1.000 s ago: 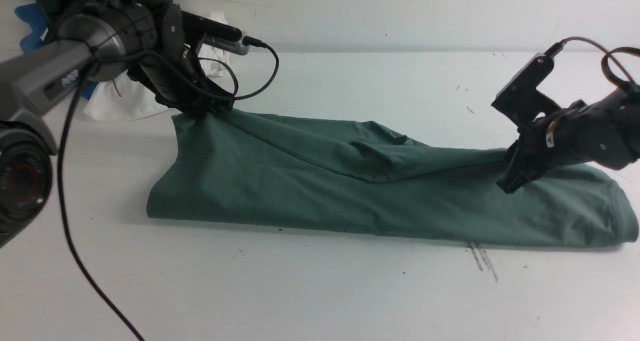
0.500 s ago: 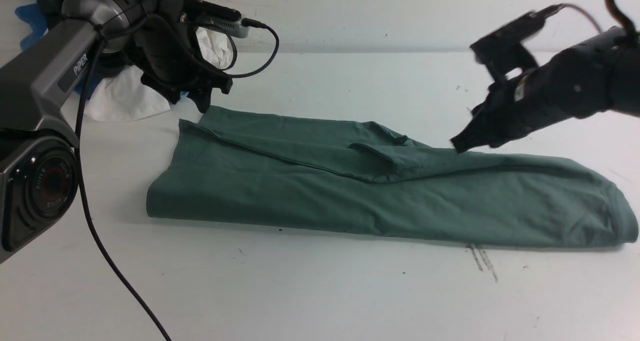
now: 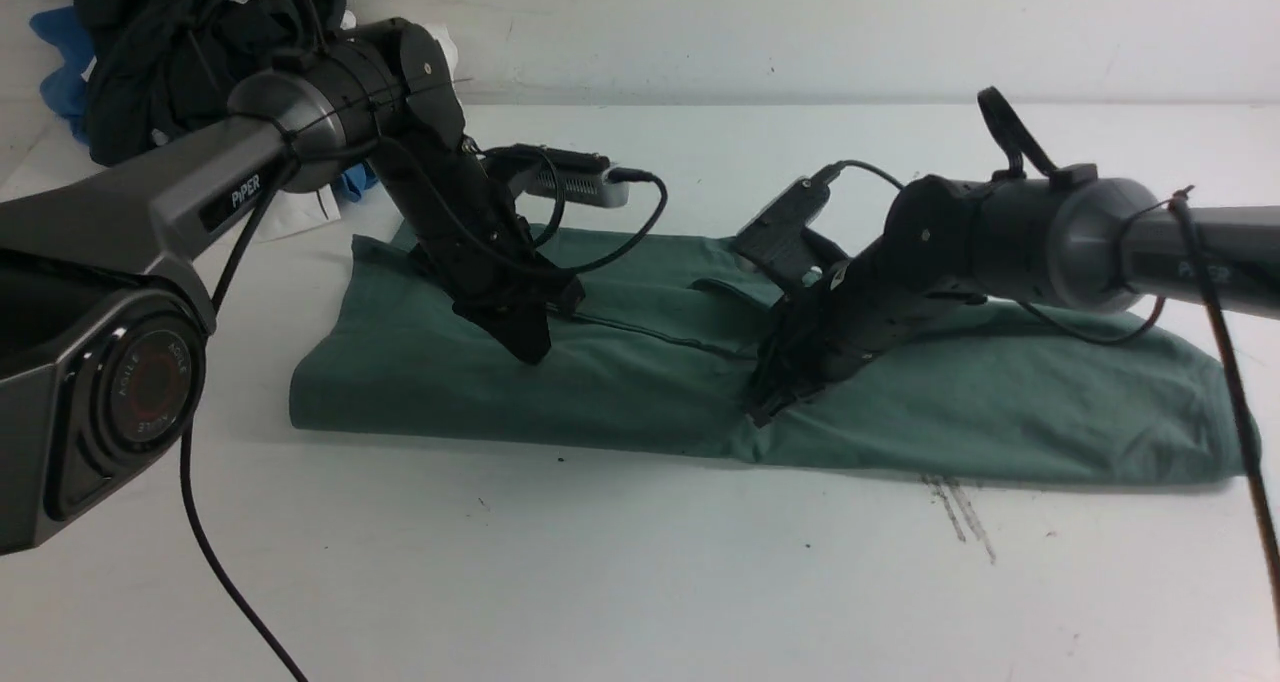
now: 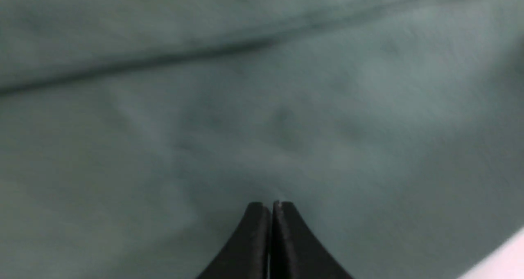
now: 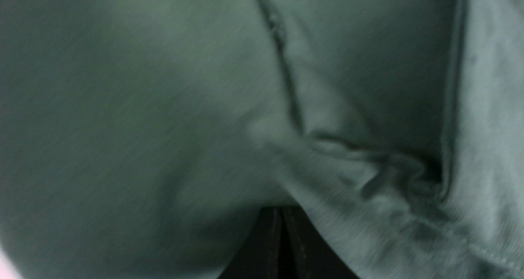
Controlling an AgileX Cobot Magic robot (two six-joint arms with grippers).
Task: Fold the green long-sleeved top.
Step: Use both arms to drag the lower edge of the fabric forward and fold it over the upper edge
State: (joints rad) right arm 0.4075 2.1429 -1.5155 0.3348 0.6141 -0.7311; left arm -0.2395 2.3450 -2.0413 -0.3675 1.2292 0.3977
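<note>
Both closed — left claw (image 3: 530,350) | right claw (image 3: 762,409) tips on green top (image 3: 1000,412)

Near tabletop (image 3: 640,582) strip open for passage. Far-left corner blocked by black garment (image 3: 170,52) pile; left arm (image 3: 440,192), right arm (image 3: 1000,242) crowd the green top (image 3: 1050,412) middle.
</note>
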